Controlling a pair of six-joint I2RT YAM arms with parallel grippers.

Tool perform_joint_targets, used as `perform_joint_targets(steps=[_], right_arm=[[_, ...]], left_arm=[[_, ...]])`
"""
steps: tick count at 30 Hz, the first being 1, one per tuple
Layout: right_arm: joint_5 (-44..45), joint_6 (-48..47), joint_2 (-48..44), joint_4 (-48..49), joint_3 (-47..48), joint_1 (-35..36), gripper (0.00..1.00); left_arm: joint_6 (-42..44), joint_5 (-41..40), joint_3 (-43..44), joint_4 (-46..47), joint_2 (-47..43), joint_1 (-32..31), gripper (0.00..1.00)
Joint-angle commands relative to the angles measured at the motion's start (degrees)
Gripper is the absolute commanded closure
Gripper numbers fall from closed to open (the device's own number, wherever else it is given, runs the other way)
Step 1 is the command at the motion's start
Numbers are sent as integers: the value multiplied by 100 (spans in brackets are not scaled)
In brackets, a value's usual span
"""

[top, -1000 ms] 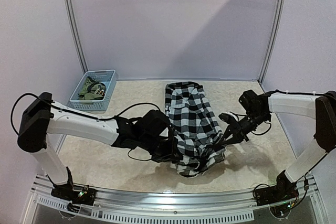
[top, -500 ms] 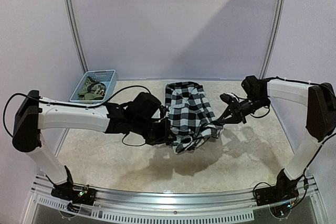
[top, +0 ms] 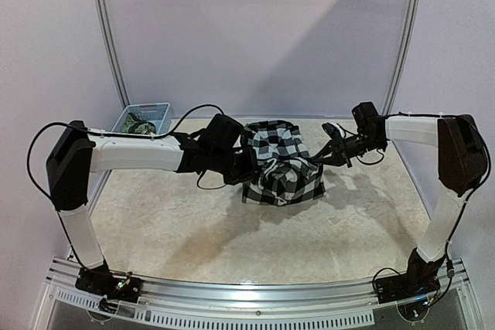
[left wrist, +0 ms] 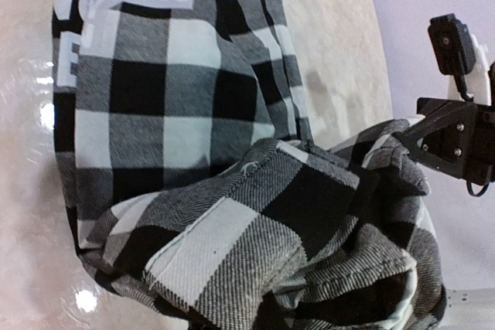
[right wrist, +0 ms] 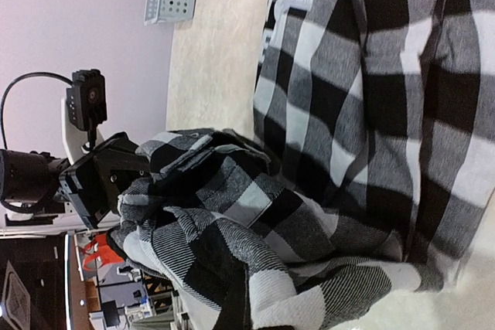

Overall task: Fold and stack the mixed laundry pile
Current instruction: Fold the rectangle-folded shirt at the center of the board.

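Left hand (top: 249,168), right hand (top: 316,158) gripping shirt (top: 283,183), near-far

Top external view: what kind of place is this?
Probably a robot lab test cell, not a home: bare pale walls with metal corner posts, a table fronted by an aluminium mounting rail, and laundry props, a checked shirt and basket.
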Motion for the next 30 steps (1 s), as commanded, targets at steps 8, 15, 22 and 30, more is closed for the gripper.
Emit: perform_joint_targets(steps=[8, 15, 22, 30], right_arm=[[473, 796, 1248, 1403, 947, -176, 100], [596, 1054, 1766, 1789, 1263, -179, 100], [756, 1114, 2147, 1984, 1520, -190, 98], [708, 1304, 2611, 2518, 1947, -334, 55]], left_arm=[[200, -431, 608, 171, 799, 564, 100], [394, -165, 1198, 257, 1601, 848, 100], [429, -172, 1469, 423, 2062, 1082, 100], [949, -53, 1888, 751, 2248, 1303, 62]])
